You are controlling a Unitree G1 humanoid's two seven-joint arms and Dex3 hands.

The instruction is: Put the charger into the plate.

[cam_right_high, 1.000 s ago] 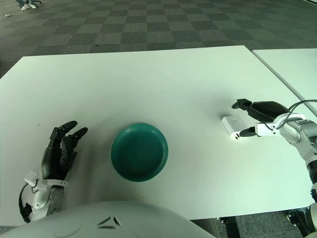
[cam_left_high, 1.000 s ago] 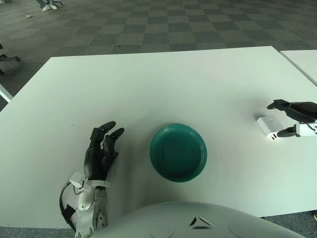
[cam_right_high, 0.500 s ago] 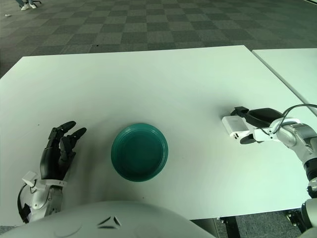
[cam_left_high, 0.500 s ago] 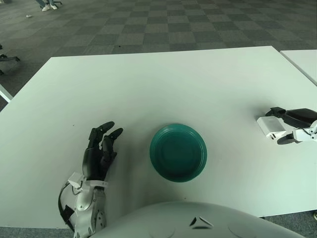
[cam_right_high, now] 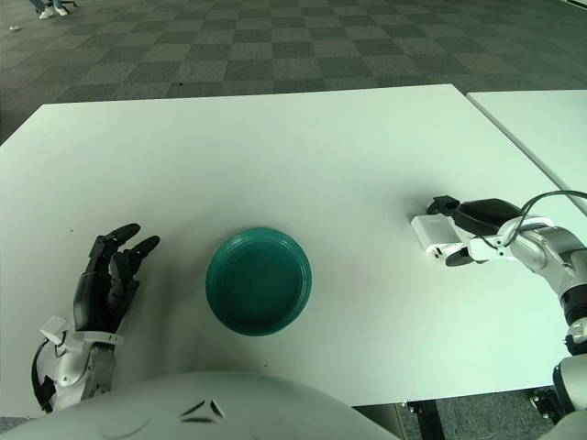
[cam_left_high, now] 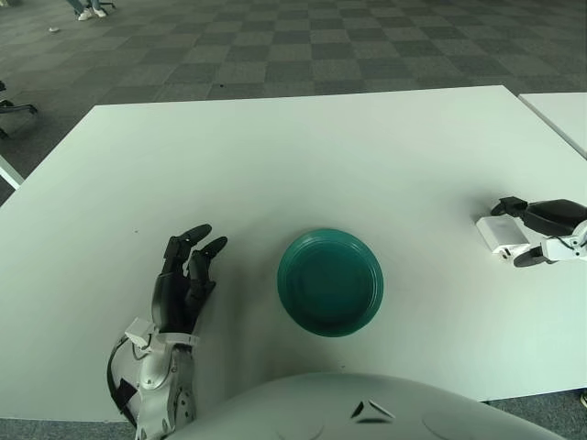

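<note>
A white charger (cam_left_high: pixel 498 233) lies on the white table (cam_left_high: pixel 303 156) near its right edge. My right hand (cam_left_high: pixel 514 234) reaches in from the right and is open around the charger, with one dark finger along its far side and the thumb at its near corner. A round green plate (cam_left_high: pixel 330 235) with nothing in it sits at the middle of the table's front, well to the left of the charger. My left hand (cam_left_high: pixel 188 266) shows to the left of the plate, idle, its dark fingers relaxed and holding nothing.
A second white table (cam_left_high: pixel 561 112) stands beyond a narrow gap at the far right. Grey checkered carpet lies past the table's far edge. My own torso fills the bottom of the view.
My right hand's fingers, spread above the charger a second ago, have come down around it. The charger has barely shifted. The left hand and plate are unchanged.
</note>
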